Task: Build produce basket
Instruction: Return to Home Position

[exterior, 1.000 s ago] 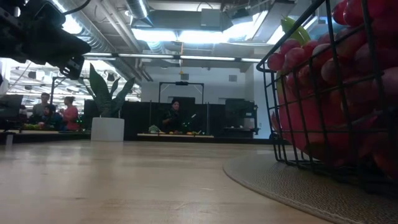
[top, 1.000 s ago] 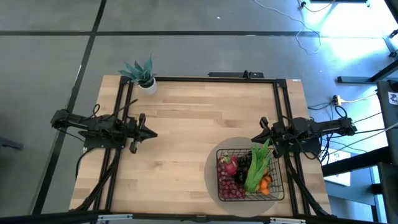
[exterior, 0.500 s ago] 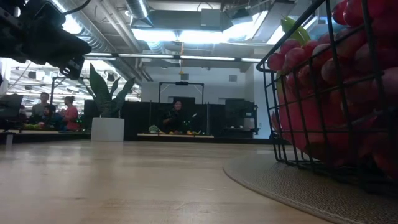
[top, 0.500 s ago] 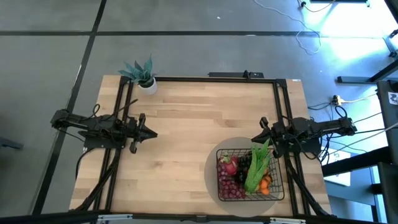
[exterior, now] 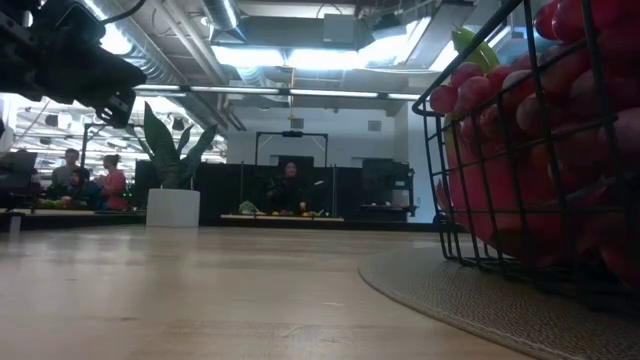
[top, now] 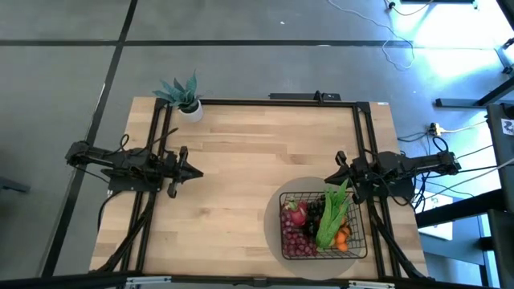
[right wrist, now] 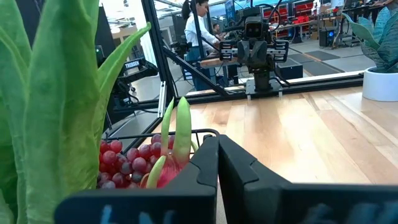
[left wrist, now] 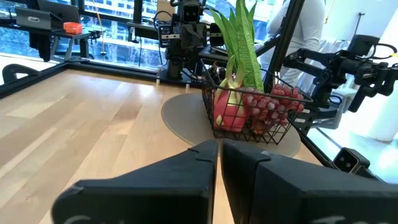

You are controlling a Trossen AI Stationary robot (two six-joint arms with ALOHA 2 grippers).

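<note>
At nine o'clock on the pale wooden desk (top: 241, 144), the left arm (top: 128, 167) hovers, jaws pressed together, empty. Over at five o'clock, the black wire-mesh basket (top: 283, 229) sits on the round grey mat (top: 271, 213), packed with toy produce (top: 301, 241), green leafy stalk (top: 333, 210) on top. At three o'clock, the right arm (top: 393, 168), jaws likewise closed, empty.

dark left arm (top: 120, 166): folded low, pointing inward | left hand (top: 196, 172): fingers closed together | dark right arm (top: 401, 166): folded low, pointing inward | right hand (top: 330, 178): fingers closed together
</note>
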